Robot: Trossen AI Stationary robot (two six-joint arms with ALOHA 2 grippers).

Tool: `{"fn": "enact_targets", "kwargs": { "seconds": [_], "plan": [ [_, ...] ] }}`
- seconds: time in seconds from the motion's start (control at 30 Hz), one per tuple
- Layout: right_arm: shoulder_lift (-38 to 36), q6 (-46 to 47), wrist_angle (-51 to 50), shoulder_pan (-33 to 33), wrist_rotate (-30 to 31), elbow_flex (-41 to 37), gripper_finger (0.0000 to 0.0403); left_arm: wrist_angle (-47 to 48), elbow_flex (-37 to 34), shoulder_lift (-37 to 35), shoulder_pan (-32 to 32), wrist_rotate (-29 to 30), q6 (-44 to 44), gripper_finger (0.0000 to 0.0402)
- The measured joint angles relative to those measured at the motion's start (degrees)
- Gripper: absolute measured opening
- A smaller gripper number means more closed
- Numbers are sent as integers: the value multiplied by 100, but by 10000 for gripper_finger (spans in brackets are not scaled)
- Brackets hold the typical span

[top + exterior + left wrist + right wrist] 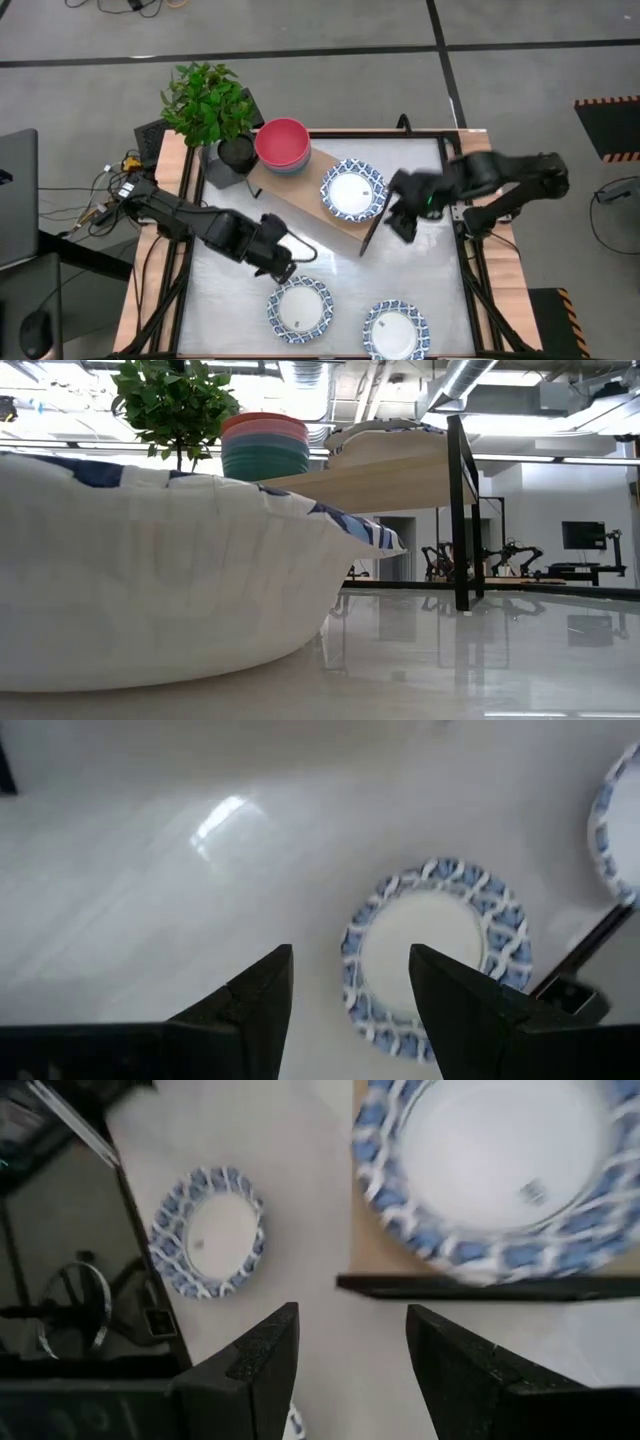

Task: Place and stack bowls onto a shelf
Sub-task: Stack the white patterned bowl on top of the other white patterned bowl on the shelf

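Note:
The light wooden shelf runs slantwise across the table's far half. On its far-left end rests a stack of plain bowls, red on top, also seen in the low view. A white blue-rimmed bowl sits on the shelf's right end. Two more patterned bowls rest on the table near the near edge. My left gripper hovers open just above and left of the first one. My right gripper hovers open beside the shelf's right end, touching nothing.
A black-potted plant stands at the shelf's far-left end. The shelf's dark end support lies just ahead of my right fingers. One patterned bowl fills the low view's left. Bare white tabletop lies between the shelf and the near bowls.

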State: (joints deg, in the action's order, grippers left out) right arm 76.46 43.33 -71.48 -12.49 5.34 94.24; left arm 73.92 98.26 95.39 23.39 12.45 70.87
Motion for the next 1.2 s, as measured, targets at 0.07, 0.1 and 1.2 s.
{"fn": "enact_targets", "kwargs": {
  "seconds": [0.07,0.1,1.2],
  "plan": [
    [258,317,-2,-330,169,-4,210,104,-2,0,161,7,99,185],
    [410,468,34,-488,221,-2,210,119,-2,0,236,41,152,185],
    [2519,1609,1212,-1944,742,-4,210,-3573,-3301,-852,1856,915,2332,185]
  ]
}}
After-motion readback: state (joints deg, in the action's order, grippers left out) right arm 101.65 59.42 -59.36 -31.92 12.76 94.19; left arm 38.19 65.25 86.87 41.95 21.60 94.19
